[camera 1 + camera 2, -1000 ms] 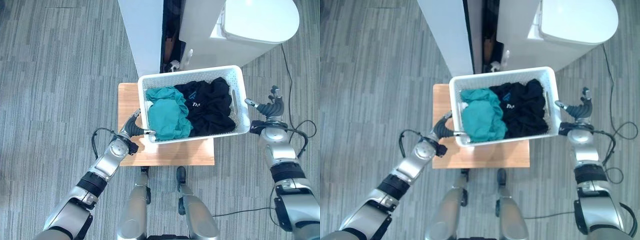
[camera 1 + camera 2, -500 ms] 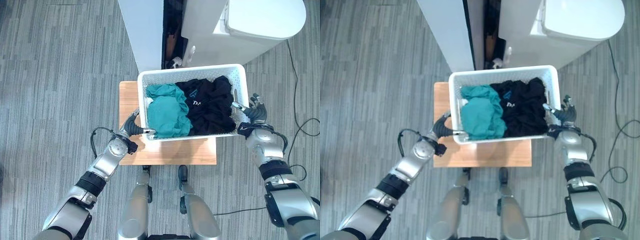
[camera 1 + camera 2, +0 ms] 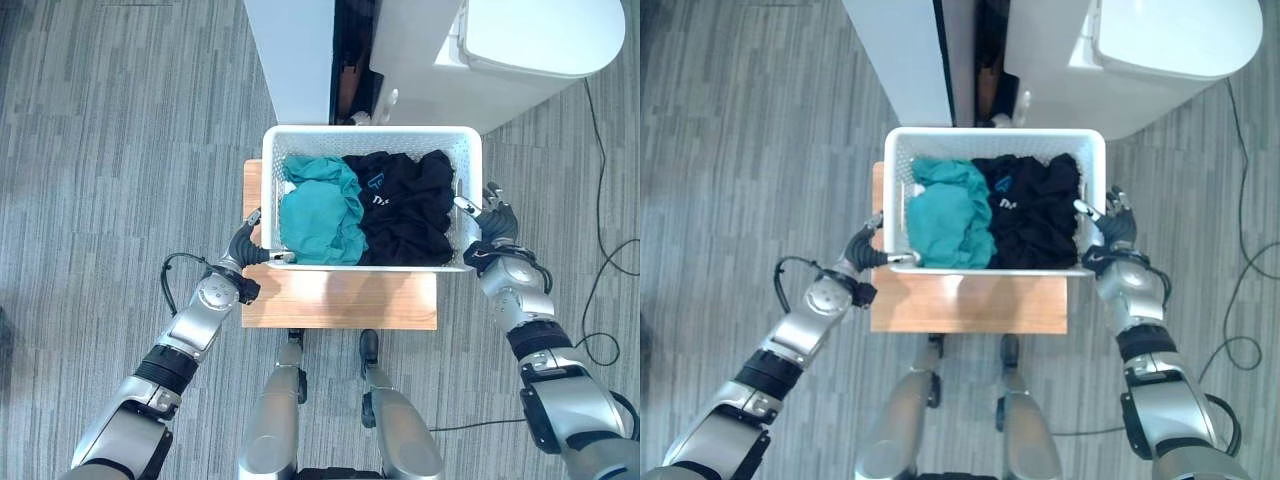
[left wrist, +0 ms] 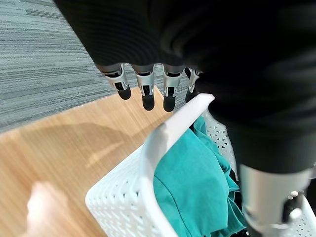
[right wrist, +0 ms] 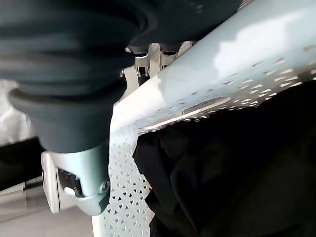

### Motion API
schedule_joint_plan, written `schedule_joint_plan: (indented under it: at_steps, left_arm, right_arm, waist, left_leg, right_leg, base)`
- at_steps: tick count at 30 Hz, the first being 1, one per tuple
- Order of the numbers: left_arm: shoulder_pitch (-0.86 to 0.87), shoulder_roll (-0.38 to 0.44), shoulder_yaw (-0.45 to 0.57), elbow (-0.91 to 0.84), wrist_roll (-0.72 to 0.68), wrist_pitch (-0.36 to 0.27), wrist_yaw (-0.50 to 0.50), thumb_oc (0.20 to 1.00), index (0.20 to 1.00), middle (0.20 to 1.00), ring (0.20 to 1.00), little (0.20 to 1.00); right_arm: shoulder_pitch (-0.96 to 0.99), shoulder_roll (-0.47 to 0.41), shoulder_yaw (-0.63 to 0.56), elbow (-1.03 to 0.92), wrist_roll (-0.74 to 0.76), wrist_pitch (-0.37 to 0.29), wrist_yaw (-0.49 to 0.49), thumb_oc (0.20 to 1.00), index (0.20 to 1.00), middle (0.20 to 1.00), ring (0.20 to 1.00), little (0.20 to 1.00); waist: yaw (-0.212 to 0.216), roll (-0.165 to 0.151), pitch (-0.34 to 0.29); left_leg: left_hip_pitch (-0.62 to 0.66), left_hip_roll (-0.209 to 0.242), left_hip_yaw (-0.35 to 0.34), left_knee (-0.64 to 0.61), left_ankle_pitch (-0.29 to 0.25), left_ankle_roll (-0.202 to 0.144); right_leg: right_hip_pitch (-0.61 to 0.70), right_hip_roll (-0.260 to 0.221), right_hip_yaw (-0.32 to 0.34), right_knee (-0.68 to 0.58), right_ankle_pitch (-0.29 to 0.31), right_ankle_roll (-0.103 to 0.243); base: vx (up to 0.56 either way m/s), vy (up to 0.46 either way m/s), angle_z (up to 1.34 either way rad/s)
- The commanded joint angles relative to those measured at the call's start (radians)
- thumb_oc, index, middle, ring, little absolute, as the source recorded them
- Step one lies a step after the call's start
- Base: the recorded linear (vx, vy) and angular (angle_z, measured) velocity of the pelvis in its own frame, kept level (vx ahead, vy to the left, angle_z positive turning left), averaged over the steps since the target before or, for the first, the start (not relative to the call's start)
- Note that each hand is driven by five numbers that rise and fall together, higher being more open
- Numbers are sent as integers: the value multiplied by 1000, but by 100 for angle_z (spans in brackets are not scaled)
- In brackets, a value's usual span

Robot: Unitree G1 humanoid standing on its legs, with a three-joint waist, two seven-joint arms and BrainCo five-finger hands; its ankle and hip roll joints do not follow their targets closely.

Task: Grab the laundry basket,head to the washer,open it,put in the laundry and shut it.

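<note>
A white perforated laundry basket [image 3: 370,134] stands on a small wooden table [image 3: 340,300], holding a teal garment [image 3: 315,215] and black clothes [image 3: 405,205]. My left hand [image 3: 243,250] is open at the basket's left end near its front corner. Its fingers [image 4: 147,91] lie outside the rim [image 4: 168,128] and its thumb is inside. At the right end my right hand [image 3: 490,225] straddles the wall, thumb [image 5: 74,182] inside and fingers behind the rim [image 5: 222,54]. The white washer [image 3: 540,40] stands beyond the basket to the right, its lid down.
A tall white panel [image 3: 290,60] rises behind the table, with a dark gap [image 3: 350,60] between it and the washer. Grey striped floor [image 3: 110,180] spreads wide to the left.
My right hand has come in from the right and reached the basket's right end. The basket has turned from tilted to square with the table.
</note>
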Motion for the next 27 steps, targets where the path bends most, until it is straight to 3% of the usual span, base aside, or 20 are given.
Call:
schedule_joint_plan:
  at_steps: [1,10,16,21,24,27]
  left_arm:
    - [-99,-41,-24,-61,54,-85,19,1000,1000,1000,1000,1000]
    - [-383,6,-88,180,228,-79,154,1000,1000,1000,1000,1000]
    - [-560,2,-205,517,278,-23,123,1000,1000,1000,1000,1000]
    - [-600,8,-256,661,316,5,65,1000,1000,1000,1000,1000]
    - [-602,18,-228,671,311,23,84,1000,1000,1000,1000,1000]
    - [-624,38,-168,669,320,18,179,1000,1000,1000,1000,1000]
  right_arm:
    - [-10,21,47,-115,-44,-6,54,1000,1000,1000,1000,1000]
    - [-27,27,81,-153,-27,-45,52,1000,1000,1000,1000,1000]
    - [-91,13,142,-151,-10,-48,52,1000,1000,1000,1000,1000]
    - [-107,-6,167,-185,20,-44,68,1000,1000,1000,1000,1000]
    - [-81,-14,156,-240,37,-46,78,1000,1000,1000,1000,1000]
    - [-32,-21,148,-272,34,-65,85,1000,1000,1000,1000,1000]
  waist:
    - [17,-2,-56]
    - [-18,-22,-52]
    - [-51,-29,-49]
    - [-62,-34,-46]
    - [-60,-37,-47]
    - [-60,-40,-49]
  left_leg:
    - [-8,2,-50,103,-147,-17]
    - [-8,12,-53,109,-151,-21]
    - [-17,20,-40,109,-145,-24]
    - [-24,25,-33,117,-147,-24]
    - [-27,26,-29,127,-153,-23]
    - [-24,25,-32,131,-155,-23]
  right_leg:
    - [-132,-34,-7,119,-59,3]
    - [-143,-31,-5,141,-70,3]
    - [-164,-29,0,150,-65,10]
    - [-170,-28,5,146,-60,17]
    - [-171,-29,7,146,-60,18]
    - [-169,-27,7,151,-66,14]
  base:
    - [2,-7,6]
    - [-4,-4,3]
    - [-8,4,-2]
    - [-5,-3,-4]
    - [26,-30,-7]
    - [29,-37,-8]
